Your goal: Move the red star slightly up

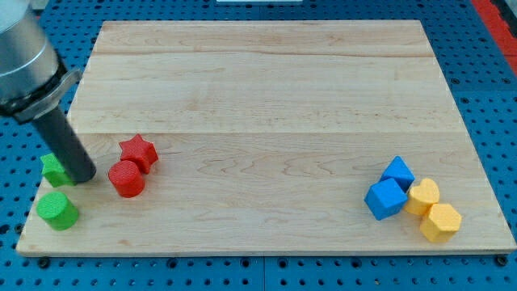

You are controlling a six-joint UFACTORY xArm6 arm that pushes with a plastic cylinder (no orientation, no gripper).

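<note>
Wooden board [275, 89]: approach step; my tip [83, 178] (holding nothing) sits left of red star [137, 150], perhaps touching green block [55, 169]; next, get below it.

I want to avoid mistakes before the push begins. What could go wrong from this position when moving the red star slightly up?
1. The red cylinder touches the red star from below-left, so a push from below may hit the cylinder first and carry it along.
2. My tip stands at the view's left of both, beside the green block; a direct push from here would slide the star right, not up.
3. Repositioning might knock the green cylinder.
</note>
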